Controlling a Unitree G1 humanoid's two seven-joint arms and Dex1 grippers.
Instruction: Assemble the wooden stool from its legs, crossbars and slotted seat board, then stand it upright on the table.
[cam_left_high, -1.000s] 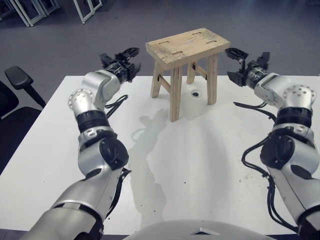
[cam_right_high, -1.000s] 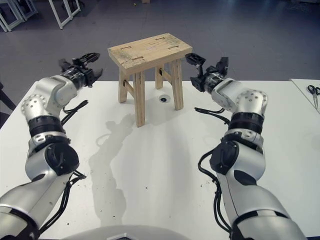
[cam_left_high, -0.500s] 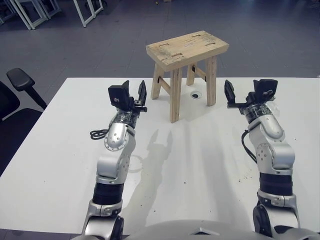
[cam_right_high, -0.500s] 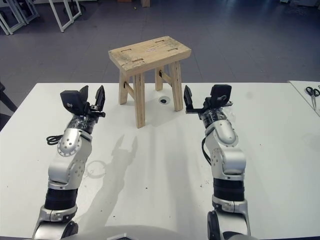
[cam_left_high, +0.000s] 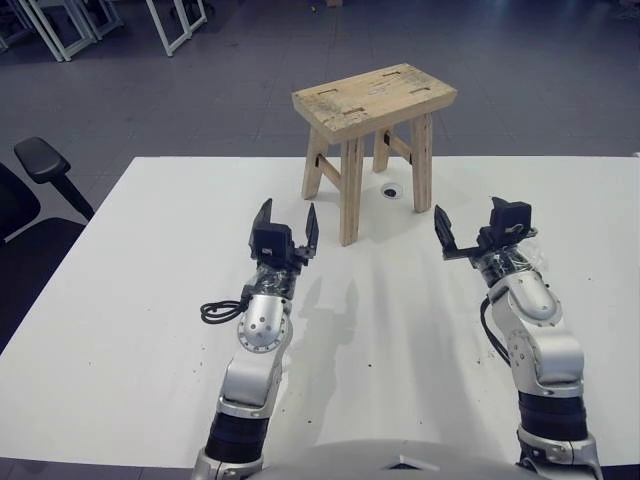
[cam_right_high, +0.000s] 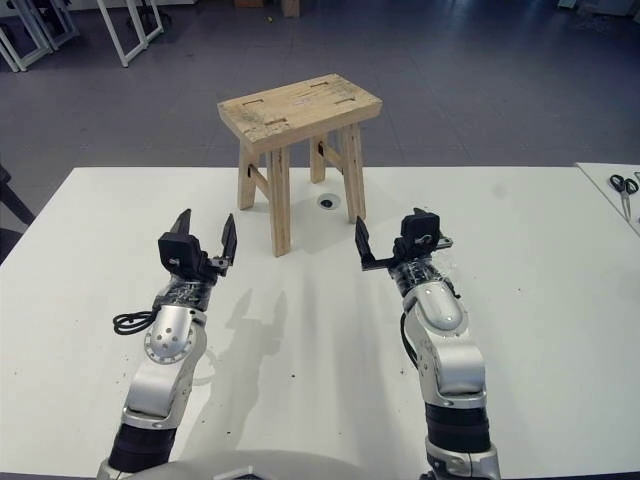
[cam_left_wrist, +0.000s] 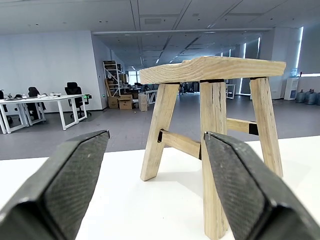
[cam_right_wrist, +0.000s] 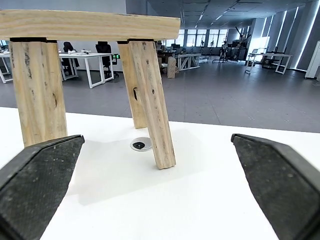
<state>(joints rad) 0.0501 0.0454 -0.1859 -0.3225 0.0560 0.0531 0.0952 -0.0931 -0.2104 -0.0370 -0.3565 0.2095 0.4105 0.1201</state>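
Across white table (cam_left_high: 400, 330), with stool (cam_left_high: 375, 95) already upright near the far edge, leave left end effector (cam_left_high: 287, 220) and right end effector (cam_left_high: 472, 232) spread wide and empty, clear of the legs (cam_left_high: 349, 190), avoiding any nudge.

**Unitree G1 arms and grippers: appearance**

Left arm (cam_left_high: 262, 325) and right arm (cam_left_high: 535, 330): rounded silver-grey shells in segments, black bands at the joints; round disc (cam_left_high: 262, 336) with small dark dots on the left forearm; black cable (cam_left_high: 218, 311) looped out from the left arm; second cable (cam_left_high: 487, 325), also black, curving along the right arm. Left gripper (cam_left_high: 288, 215) and right gripper (cam_left_high: 475, 222): black, two flat angular fingers each; pads (cam_left_wrist: 70, 185) dark grey, finely cross-hatched.
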